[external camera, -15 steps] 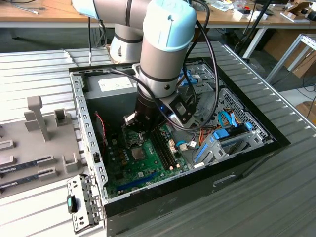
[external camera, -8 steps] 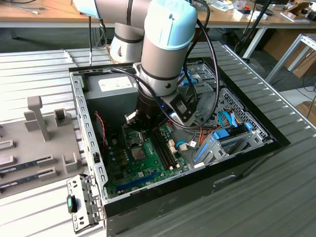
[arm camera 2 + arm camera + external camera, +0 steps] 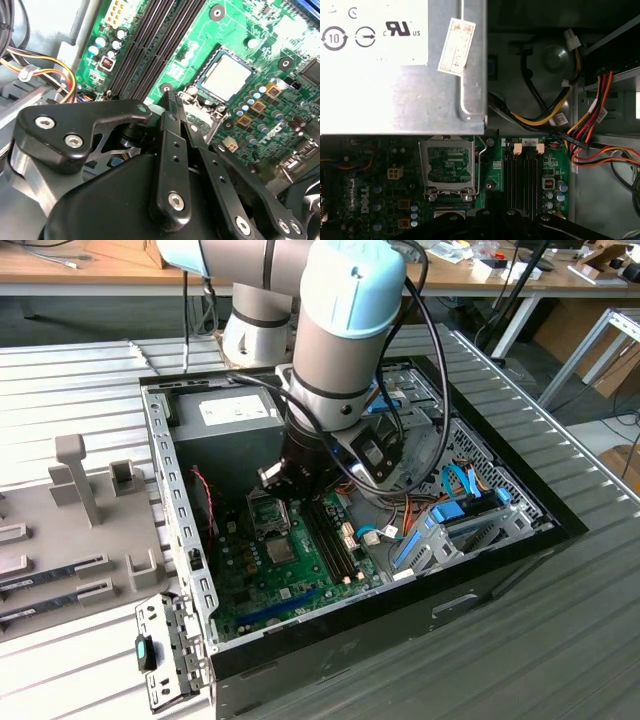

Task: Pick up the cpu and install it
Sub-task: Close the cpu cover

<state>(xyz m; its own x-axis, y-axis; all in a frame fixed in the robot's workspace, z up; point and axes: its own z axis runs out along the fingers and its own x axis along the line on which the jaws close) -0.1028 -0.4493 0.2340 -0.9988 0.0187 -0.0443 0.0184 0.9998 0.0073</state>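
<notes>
Since the cpu (image 3: 227,77) already lies flat in its socket on the green motherboard (image 3: 260,30), I judge the picking up and placing done. My pincer (image 3: 177,102) hovers just beside the socket, its fingers (image 3: 172,145) drawn together on nothing and clear of the chip. In the first wrist view the socket's metal load plate (image 3: 446,167) stands open, so the clamping down is left.

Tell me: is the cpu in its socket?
Yes, in the second wrist view the cpu lies flat inside the socket, silver top up.
</notes>
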